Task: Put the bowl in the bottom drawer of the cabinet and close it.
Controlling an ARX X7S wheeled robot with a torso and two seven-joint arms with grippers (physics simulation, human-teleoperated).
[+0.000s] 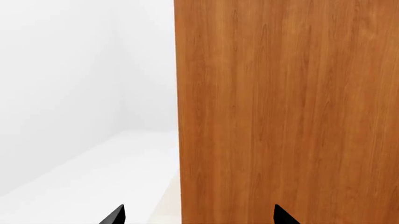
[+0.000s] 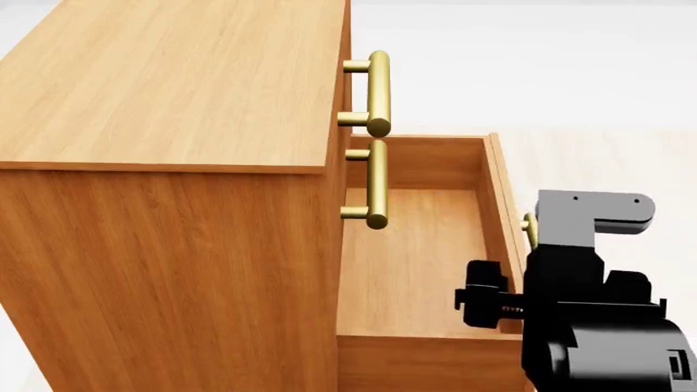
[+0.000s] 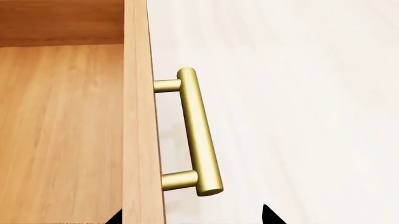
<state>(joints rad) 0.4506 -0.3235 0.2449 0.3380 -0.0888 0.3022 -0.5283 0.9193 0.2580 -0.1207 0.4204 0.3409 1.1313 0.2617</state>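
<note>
Bowl isn't visible in any view. Left gripper (image 1: 198, 215): only two black fingertips show, spread apart, nothing between them, facing the side panel of the cabinet (image 2: 163, 245). Right gripper (image 3: 193, 218): tips barely in frame, spread either side of the drawer front, just short of the brass handle (image 3: 196, 133), gripping nothing. Bottom drawer (image 2: 409, 261) is pulled out from the cabinet; the visible interior is bare wood, its near corner hidden behind the right arm (image 2: 588, 318).
</note>
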